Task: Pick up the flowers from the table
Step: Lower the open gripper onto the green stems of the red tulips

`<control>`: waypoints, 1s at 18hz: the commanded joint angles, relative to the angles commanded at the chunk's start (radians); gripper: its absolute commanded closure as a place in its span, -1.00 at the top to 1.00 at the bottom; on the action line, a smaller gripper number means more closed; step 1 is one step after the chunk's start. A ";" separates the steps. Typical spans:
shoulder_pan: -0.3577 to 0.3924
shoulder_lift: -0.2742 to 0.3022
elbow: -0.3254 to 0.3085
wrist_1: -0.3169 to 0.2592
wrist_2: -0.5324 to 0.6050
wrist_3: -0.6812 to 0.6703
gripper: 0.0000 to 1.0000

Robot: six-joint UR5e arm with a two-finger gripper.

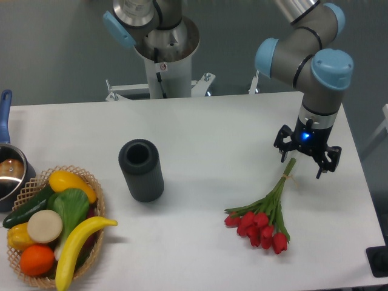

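Observation:
The flowers (264, 215), a small bunch of red tulips with thin green stems, lie on the white table (200, 133) at the right front, blooms toward the front and stem ends pointing up-right. My gripper (301, 165) hangs just above the stem ends with its two dark fingers spread wide, one on each side of the stems. It is open and holds nothing.
A dark cylinder (141, 170) stands upright left of centre. A wicker basket (36, 182) of fruit and vegetables sits at the front left corner. A pot with a blue handle (7, 163) is at the left edge. The robot's base (163, 54) stands behind the table.

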 joint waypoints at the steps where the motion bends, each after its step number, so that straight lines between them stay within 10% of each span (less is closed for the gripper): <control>1: -0.002 0.000 -0.003 0.003 0.000 0.000 1.00; 18: -0.081 -0.051 -0.035 0.092 -0.098 -0.101 1.00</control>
